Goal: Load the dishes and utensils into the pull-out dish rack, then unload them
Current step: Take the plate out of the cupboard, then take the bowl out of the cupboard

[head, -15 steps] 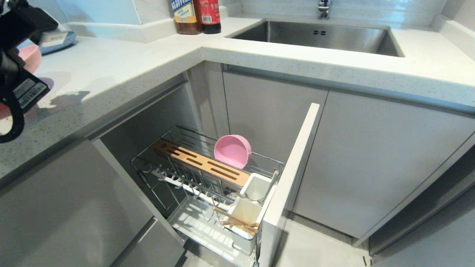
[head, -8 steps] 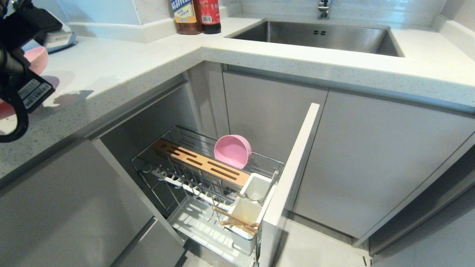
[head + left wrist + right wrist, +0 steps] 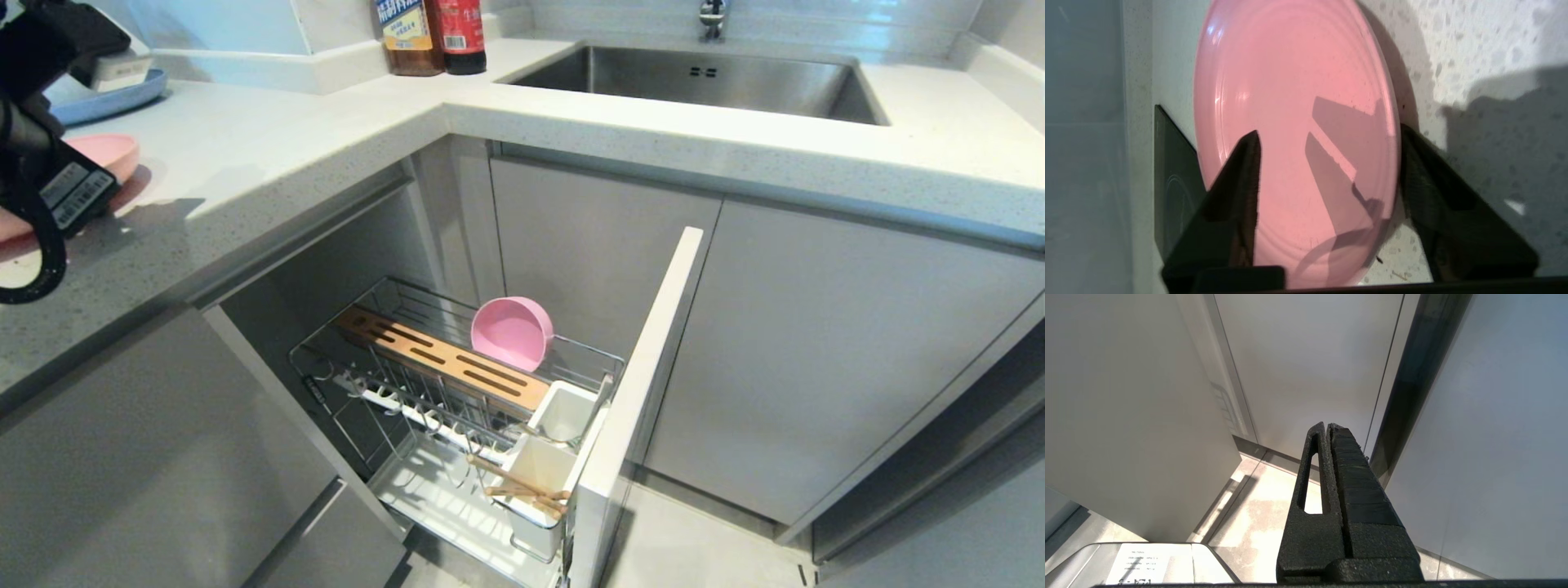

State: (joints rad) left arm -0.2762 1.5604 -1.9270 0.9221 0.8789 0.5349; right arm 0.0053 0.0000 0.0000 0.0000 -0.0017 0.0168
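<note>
Over at the far left edge of the speckled white countertop [image 3: 269, 155], the left gripper [image 3: 1327, 204] hangs above the wide matte pink plate [image 3: 1294, 134], its two black fingers [image 3: 1237, 196] spread apart, one over the plate's face and one just outside its rim, so nothing is clamped. The plate lies flat on the counter; from the head view only a sliver of it [image 3: 110, 155] shows, the rest being covered by the black left arm [image 3: 41, 122]. Behind it sits a blue plate [image 3: 106, 102] with something whitish stacked on it, mostly cut off. Two sauce bottles [image 3: 433, 37] stand at the back corner beside the steel sink [image 3: 702, 82]. Below the counter the chrome wire pull-out dish rack [image 3: 457, 392] stands drawn out, its pale front panel [image 3: 645, 384] edge-on. One small round pink bowl [image 3: 512, 331] stands on edge at the rack's back rail, beside the slotted wooden strip [image 3: 441, 355]. Two white plastic utensil cups [image 3: 555, 441] sit at the panel end; the nearer one holds a pair of light wooden chopsticks [image 3: 522, 486], lying slanted across its rim. A fork I cannot make out. The right gripper [image 3: 1327, 433] hangs low by the cabinet doors, fingers pressed together and empty.
</note>
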